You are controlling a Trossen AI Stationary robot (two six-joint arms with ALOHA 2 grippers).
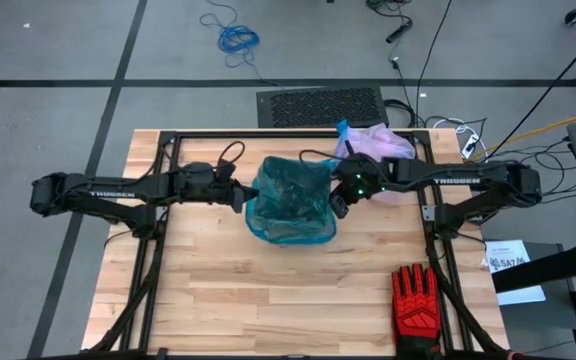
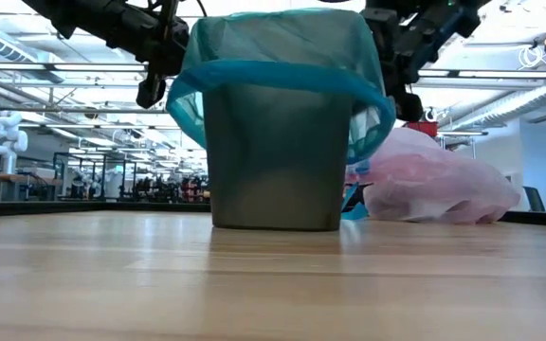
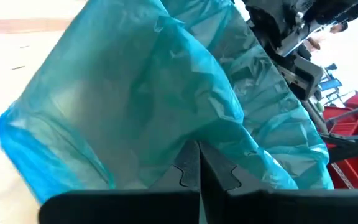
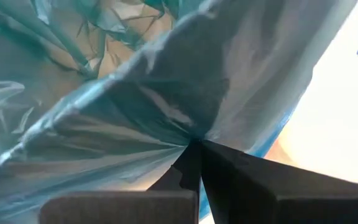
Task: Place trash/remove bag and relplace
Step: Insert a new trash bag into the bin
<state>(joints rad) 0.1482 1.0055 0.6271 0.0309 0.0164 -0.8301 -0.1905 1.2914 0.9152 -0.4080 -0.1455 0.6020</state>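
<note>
A grey bin [image 2: 273, 161] stands mid-table, lined with a translucent teal-green plastic bag [image 1: 290, 205] whose rim is folded down over the bin's outside. My left gripper [image 1: 242, 197] is at the bin's left rim and my right gripper [image 1: 339, 207] at its right rim, each shut on the teal film. The bag, pinkish-lavender with a blue drawstring [image 1: 373, 145], lies bunched on the table behind the bin toward the far right. No trash shows in any view. My left gripper pinches the teal bag's film at the bin's left rim [image 3: 219, 134] between its two shut fingers, coming from the table's left and slanting slightly down. One layer or several, I cannot tell. The bag stays draped over the bin. My right gripper pinches the teal bag's film at the bin's right rim [image 4: 173, 127] between its shut fingers, slanting down from the table's right. Creases fan out from the fingertips [image 4: 188, 162], so the film is drawn taut there. The rest of the bag stays on the bin.
A red-and-black work glove [image 1: 415, 305] lies near the table's front right edge. A black mat [image 1: 320, 105] lies on the floor beyond the far edge, with cables around it. Bare wood spreads in front of the bin [image 1: 268, 290].
</note>
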